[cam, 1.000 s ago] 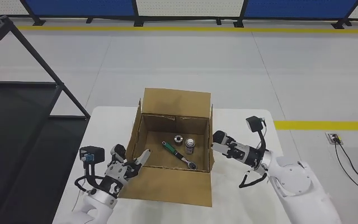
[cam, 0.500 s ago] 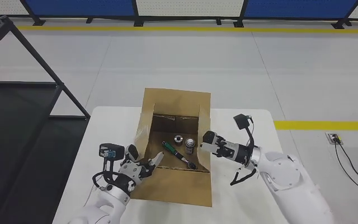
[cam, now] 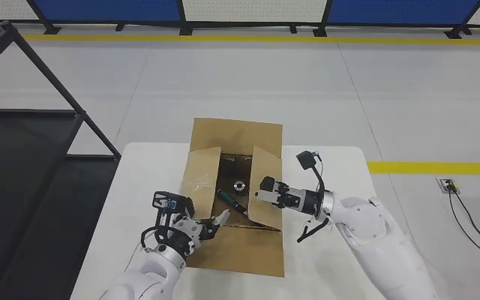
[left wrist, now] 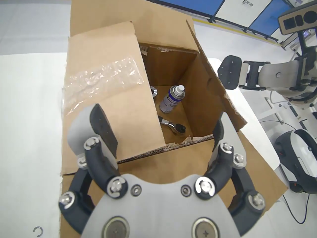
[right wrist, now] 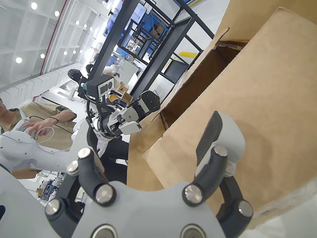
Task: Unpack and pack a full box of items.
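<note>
the brown cardboard box (cam: 236, 139) stands open on the white table (cam: 142, 172), at its middle. its far flap is upright and its near flap (cam: 240, 251) lies folded out flat toward me. the left side flap (left wrist: 104, 75) and the right side flap (right wrist: 260, 87) both lean inward over the opening, with a gap between them. a wrinkled strip of clear tape (left wrist: 99, 80) sticks to the outer face of the left side flap.

inside the box, on its floor:
- a small spray can with a white cap and blue-grey label (left wrist: 171, 97) stands upright near the right wall.
- a ratchet wrench with a green handle (cam: 231, 201) lies just near of the can, its metal head (left wrist: 173, 126) toward the near wall.
- a round silver metal part (cam: 240, 185) sits left of the can, partly hidden by the left side flap.

my left gripper (cam: 214, 223) is at the near left corner of the box, above the near flap, with its jaws spread wide. one pad (left wrist: 104, 127) is against or just off the outer face of the left side flap; i cannot tell which.

my right gripper (cam: 264, 191) is at the right side of the box, also spread wide and holding nothing. one pad (right wrist: 210, 134) is at the outer face of the right side flap; i cannot confirm contact.
</note>
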You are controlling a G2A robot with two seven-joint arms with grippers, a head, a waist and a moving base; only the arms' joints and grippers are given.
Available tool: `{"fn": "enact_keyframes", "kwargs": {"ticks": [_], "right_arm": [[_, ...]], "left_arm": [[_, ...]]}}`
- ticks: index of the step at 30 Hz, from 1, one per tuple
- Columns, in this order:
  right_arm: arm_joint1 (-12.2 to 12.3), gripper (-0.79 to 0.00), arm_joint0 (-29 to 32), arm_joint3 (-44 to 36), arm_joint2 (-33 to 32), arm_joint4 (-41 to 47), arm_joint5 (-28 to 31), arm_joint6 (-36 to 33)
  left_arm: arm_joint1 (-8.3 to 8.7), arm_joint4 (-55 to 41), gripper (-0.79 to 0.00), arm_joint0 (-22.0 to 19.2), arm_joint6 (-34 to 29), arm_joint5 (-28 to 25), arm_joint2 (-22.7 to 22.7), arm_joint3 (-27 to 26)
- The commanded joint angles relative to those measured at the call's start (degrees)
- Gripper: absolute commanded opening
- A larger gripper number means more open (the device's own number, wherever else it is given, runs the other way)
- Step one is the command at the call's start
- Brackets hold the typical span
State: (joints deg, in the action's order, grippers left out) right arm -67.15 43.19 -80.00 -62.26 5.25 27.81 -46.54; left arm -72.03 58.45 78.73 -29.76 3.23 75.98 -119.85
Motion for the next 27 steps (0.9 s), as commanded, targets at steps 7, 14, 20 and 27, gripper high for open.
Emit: {"fn": "enact_keyframes", "kwargs": {"ticks": [7, 14, 20, 27], "right_arm": [[-1.0, 0.0, -2.7, 3.6, 3.0, 0.6, 0.1, 0.0], [-1.8, 0.0, -4.7, 6.7, 5.0, 1.7, 0.0, -0.3], [-2.4, 0.0, -6.3, 9.2, 6.4, 2.0, -0.2, -1.0], [-2.9, 0.0, -8.0, 11.3, 7.9, 1.6, -1.9, -2.7]], "left_arm": [[-0.05, 1.1, 0.0, -1.0, -1.5, 0.2, -1.0, 1.4], [-0.15, 1.2, 0.0, -1.7, -2.1, 0.9, -1.5, 2.6], [-0.26, 1.4, 0.0, -2.2, -2.3, 1.6, -1.9, 3.6], [-0.45, 1.2, 0.0, -2.7, -2.3, 2.9, -2.4, 4.5]]}}
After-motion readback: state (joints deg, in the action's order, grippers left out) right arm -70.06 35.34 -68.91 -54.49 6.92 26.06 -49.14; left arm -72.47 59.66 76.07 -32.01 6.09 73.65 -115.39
